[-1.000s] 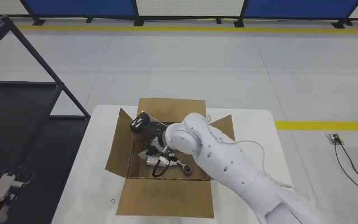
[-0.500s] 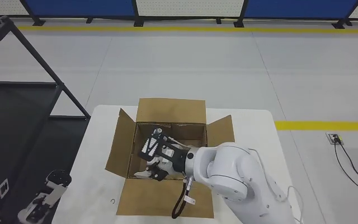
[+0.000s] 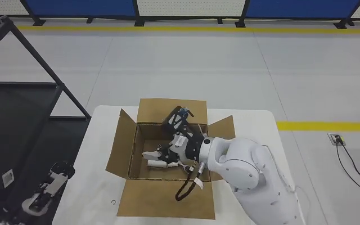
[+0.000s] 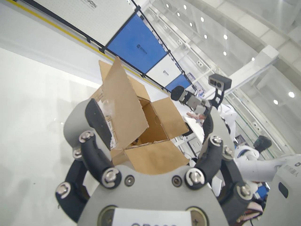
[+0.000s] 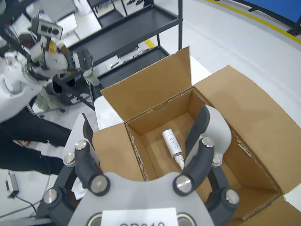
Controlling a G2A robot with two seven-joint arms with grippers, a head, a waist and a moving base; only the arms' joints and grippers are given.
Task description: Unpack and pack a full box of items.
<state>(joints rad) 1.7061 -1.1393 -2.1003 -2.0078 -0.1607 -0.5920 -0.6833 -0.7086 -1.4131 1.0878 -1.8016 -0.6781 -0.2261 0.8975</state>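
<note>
right claw [image 5: 144,124], wide open and empty, above the box [image 5: 150,90], whose floor bears a lying bottle [image 5: 172,145]; it should rise clear of the walls and leave the bottle inside.

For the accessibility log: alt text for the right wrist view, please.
An open gripper hangs over an open cardboard box holding one white bottle, which lies on the box floor. Black shelving stands behind the box.
</note>
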